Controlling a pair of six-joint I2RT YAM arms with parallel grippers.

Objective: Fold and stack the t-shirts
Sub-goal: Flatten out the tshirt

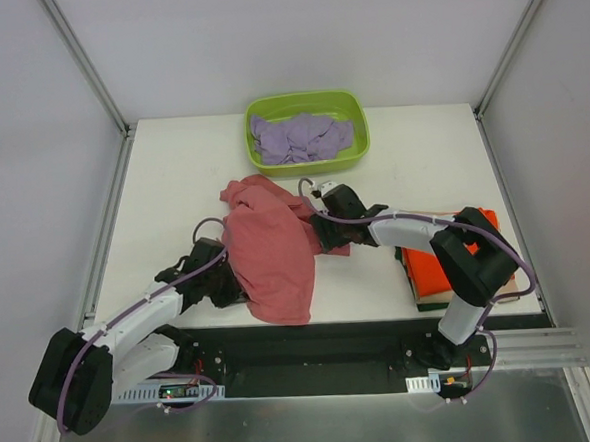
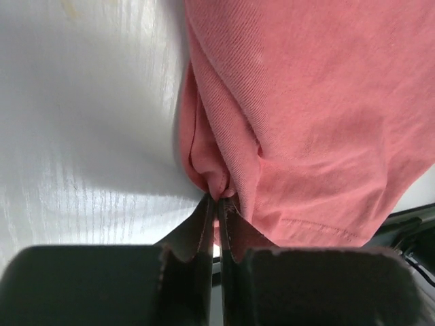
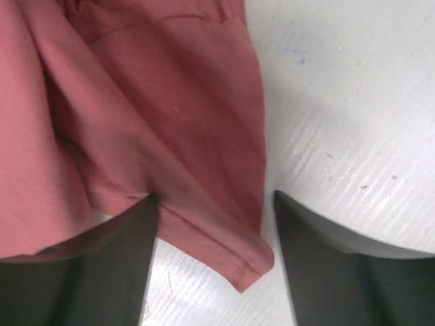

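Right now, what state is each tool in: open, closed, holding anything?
Left tool: closed, pinching a fold of the soft salmon-red cloth t-shirt.
Right tool: open, straddling that shirt's hemmed edge, not gripping.

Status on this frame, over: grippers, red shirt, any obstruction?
Left gripper shut on salmon-red t-shirt edge. Right gripper open, jaws straddling its corner. Folded orange t-shirt lies beneath the right arm, apart from the work.

- Dusty salmon-red soft cloth t-shirt (image 1: 272,252) lies rumpled and unfolded at mid-table, one edge bunched.
- Lavender cloth t-shirt (image 1: 300,139) sits crumpled inside lime-green plastic tub (image 1: 305,97) at the far edge.
- Bright orange cloth t-shirt (image 1: 425,271) rests folded flat at right.
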